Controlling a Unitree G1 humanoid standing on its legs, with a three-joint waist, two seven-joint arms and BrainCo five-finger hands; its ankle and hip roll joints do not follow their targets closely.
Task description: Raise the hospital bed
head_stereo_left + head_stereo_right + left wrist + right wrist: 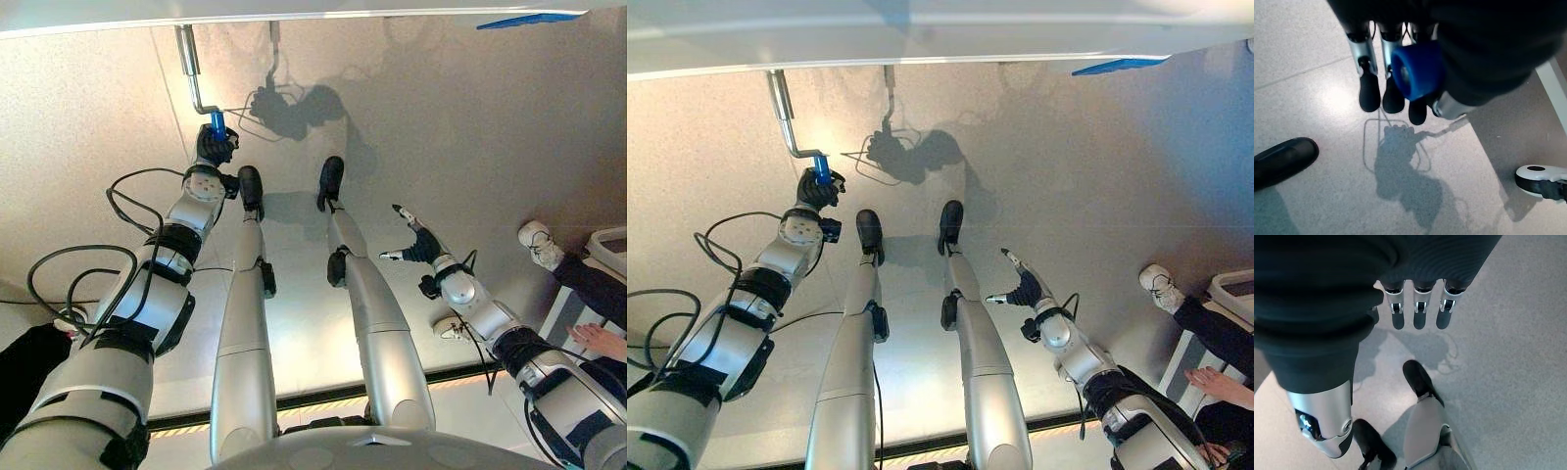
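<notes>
The hospital bed (294, 12) is being seen from above as a pale edge running across the far side of the head views, and a metal crank (188, 61) is hanging down from it, bending sideways near its lower end. A blue grip (217, 122) is sitting at the end of that crank, and it is being held by the left hand (215, 145), whose fingers are being kept curled around it. In the left wrist view the blue grip (1416, 70) is being shown end-on, with the dark fingertips (1370, 93) wrapped beside it over the speckled floor (1312, 58). A white caster (1541, 177) is resting on the floor near the edge of that view. The right hand (419, 241) is being held well apart from the crank, out over the floor (470, 127) on the robot's right, with its fingers straight and spread and nothing in them; in the right wrist view those fingers (1419, 313) are being shown extended in a row. At the far right a person's shoe (540, 245) and hand (600, 339) are being seen beside a pale piece of furniture (612, 245).
</notes>
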